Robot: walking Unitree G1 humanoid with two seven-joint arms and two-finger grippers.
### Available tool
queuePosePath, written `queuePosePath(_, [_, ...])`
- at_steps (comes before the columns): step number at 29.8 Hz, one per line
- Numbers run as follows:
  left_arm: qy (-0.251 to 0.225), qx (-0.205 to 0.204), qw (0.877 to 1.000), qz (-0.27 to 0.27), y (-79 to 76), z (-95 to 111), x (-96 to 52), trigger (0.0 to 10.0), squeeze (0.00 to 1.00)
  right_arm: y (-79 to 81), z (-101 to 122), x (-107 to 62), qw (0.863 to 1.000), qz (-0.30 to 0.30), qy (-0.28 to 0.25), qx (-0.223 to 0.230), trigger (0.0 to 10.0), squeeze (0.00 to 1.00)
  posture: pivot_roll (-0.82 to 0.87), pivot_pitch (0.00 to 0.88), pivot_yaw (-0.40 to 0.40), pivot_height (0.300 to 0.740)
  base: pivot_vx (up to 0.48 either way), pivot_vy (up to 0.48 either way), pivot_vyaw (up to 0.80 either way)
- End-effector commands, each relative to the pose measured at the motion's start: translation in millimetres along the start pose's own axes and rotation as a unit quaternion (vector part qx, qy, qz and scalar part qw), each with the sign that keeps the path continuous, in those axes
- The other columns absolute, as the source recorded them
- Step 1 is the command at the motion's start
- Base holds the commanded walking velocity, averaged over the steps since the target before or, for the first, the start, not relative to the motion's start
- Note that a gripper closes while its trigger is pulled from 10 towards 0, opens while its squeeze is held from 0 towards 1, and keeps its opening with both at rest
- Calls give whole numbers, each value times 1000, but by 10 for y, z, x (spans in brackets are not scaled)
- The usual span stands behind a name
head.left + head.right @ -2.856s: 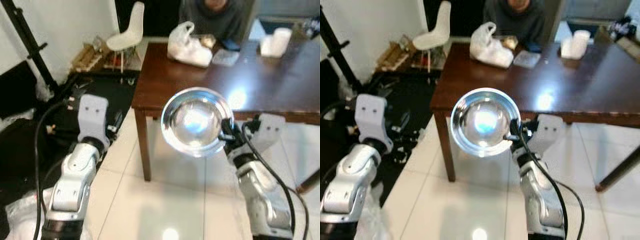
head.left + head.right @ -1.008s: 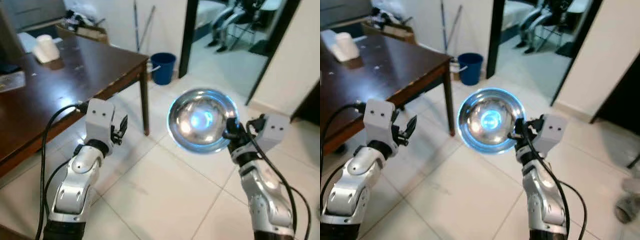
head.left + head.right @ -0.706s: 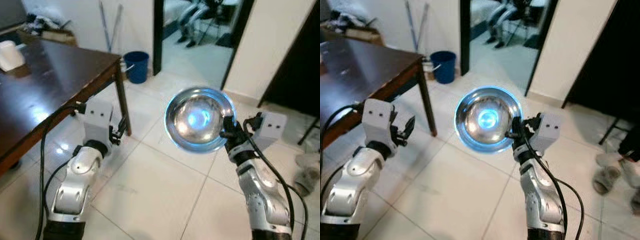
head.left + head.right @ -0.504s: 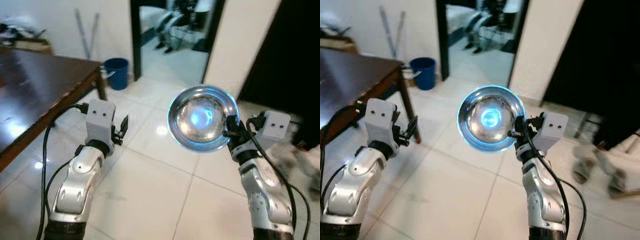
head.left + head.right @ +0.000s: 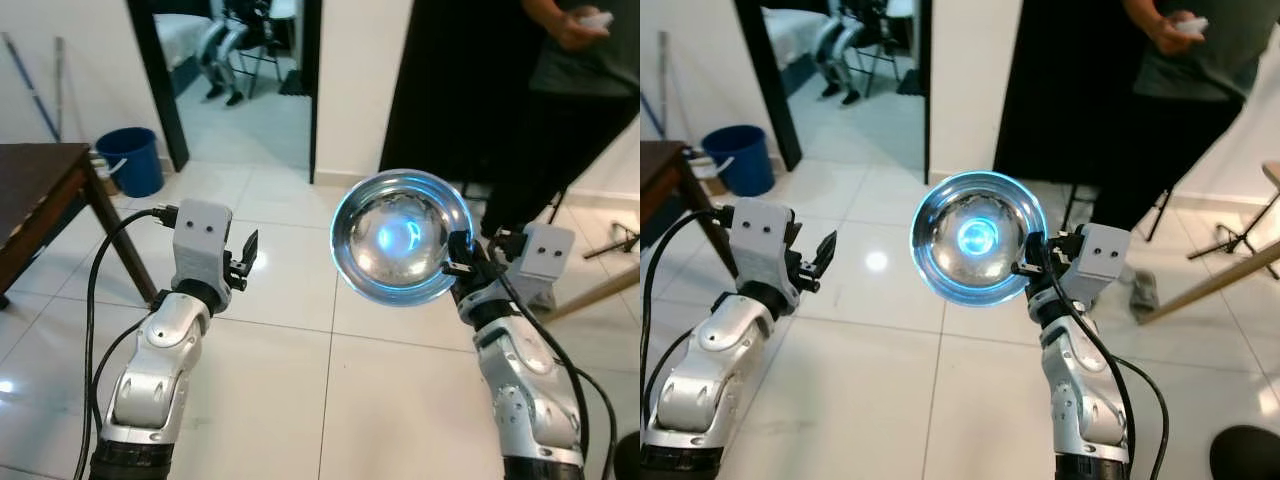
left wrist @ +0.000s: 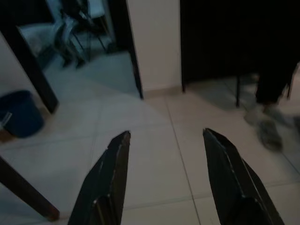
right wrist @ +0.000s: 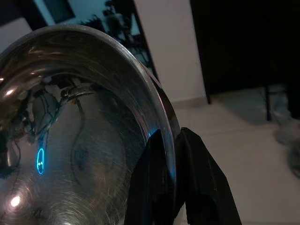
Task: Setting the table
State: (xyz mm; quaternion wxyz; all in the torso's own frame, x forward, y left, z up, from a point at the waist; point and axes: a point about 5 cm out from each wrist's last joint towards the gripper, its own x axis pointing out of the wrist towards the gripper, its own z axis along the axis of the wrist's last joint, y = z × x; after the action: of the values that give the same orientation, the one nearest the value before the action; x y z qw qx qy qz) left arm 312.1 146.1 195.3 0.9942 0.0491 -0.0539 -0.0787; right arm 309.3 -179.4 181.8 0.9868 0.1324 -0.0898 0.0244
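Polished mirror-bright metal bowl (image 5: pixel 402 236), glossy white floor tiles (image 5: pixel 280 400), dark wooden table (image 5: pixel 35 205).

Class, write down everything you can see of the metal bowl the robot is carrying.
The bowl is round, shiny metal, apparently steel, with a thin rim and nothing inside. It is tipped up so its hollow faces the head camera, mirroring a bright blue-white light. The right gripper pinches its rim between both fingers, one inside and one outside. It hangs in the air above the tiled floor, touching nothing else.
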Motion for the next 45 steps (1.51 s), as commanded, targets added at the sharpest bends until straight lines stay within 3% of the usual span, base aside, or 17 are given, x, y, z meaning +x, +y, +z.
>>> queuePosePath(1, [3, 3, 1000, -2, -17, -7, -5, 10000, 0, -18, 65, -4, 1000, -1, -15, 3, 10000, 0, -79, 0, 84, 740, 0, 0, -788])
queuePosePath(21, [-6, 9, 1000, -4, -32, 62, 21, 10000, 0, 21, 44, 12, 1000, 0, -16, 11, 10000, 0, -32, 0, 103, 740, 0, 0, -788])
queuePosePath(45, [-15, -3, 1000, 16, -37, 85, 48, 10000, 0, -2, 91, 63, 1000, 11, -11, -2, 10000, 0, -56, 0, 53, 740, 0, 0, -788])
